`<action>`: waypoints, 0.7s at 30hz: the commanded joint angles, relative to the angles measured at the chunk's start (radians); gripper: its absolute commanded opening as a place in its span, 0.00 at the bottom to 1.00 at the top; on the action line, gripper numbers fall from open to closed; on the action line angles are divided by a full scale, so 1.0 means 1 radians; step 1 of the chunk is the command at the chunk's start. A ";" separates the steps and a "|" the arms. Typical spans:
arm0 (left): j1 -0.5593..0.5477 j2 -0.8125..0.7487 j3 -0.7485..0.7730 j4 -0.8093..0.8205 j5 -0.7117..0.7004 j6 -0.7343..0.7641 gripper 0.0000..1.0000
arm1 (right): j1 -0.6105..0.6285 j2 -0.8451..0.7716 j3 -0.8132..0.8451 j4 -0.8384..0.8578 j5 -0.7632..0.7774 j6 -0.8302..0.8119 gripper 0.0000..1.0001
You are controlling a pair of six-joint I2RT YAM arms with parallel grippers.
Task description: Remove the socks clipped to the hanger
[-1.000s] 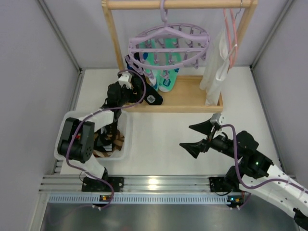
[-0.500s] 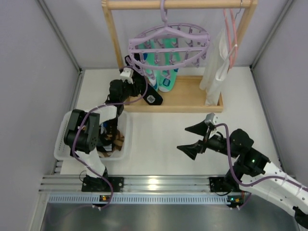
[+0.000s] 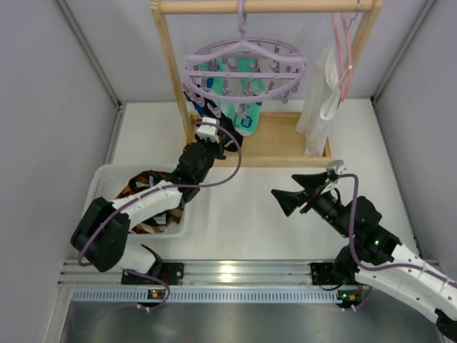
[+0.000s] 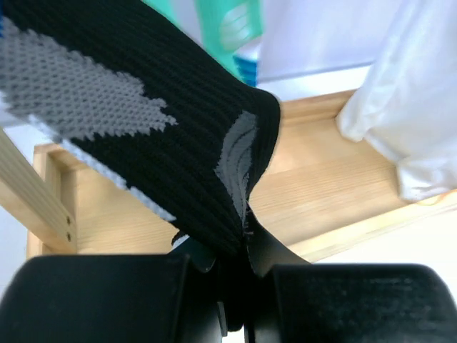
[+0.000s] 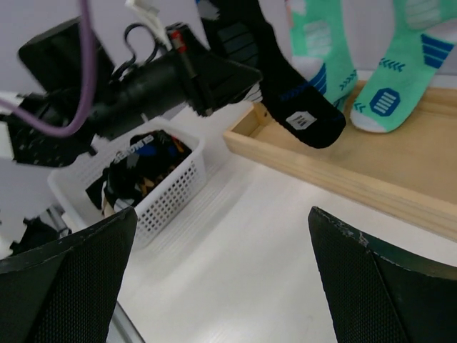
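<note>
The round lavender hanger (image 3: 246,63) hangs by its hook from the wooden rail. Clipped under it are teal-and-white socks (image 3: 246,114) (image 5: 389,68) and a black sock (image 3: 202,100) with grey marks (image 4: 143,128). My left gripper (image 3: 213,123) (image 4: 245,246) (image 5: 246,73) is shut on the lower edge of the black sock (image 5: 289,96), and the fabric is pinched between its jaws. My right gripper (image 3: 296,191) (image 5: 228,286) hangs open over the white table, right of centre, with nothing between its fingers.
The wooden rack's base tray (image 3: 285,146) (image 4: 321,179) lies under the hanger. A long white cloth (image 3: 320,96) (image 4: 407,93) hangs from a thin pink hanger (image 3: 344,50) at the right. A white basket (image 3: 107,179) (image 5: 153,193) holding several socks stands at the left.
My left gripper has swung right from beside the rack post to the black sock and shut on it. The lavender hanger has shifted slightly left. My right gripper has drifted a little.
</note>
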 commanded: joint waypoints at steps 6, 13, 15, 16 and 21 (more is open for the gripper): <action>-0.365 -0.116 0.030 -0.127 -0.570 0.120 0.00 | -0.005 -0.041 0.166 -0.062 0.179 0.058 0.99; -0.631 0.005 0.160 -0.145 -0.866 0.313 0.00 | -0.006 0.159 0.473 -0.297 0.209 0.005 0.96; -0.669 0.054 0.176 -0.145 -0.899 0.321 0.00 | -0.006 0.247 0.585 -0.381 0.235 -0.003 0.93; -0.677 0.068 0.188 -0.144 -0.906 0.318 0.00 | -0.005 0.275 0.621 -0.402 0.245 -0.006 0.91; -0.695 0.178 0.237 -0.142 -0.920 0.299 0.00 | -0.006 0.459 0.849 -0.533 0.278 -0.046 0.81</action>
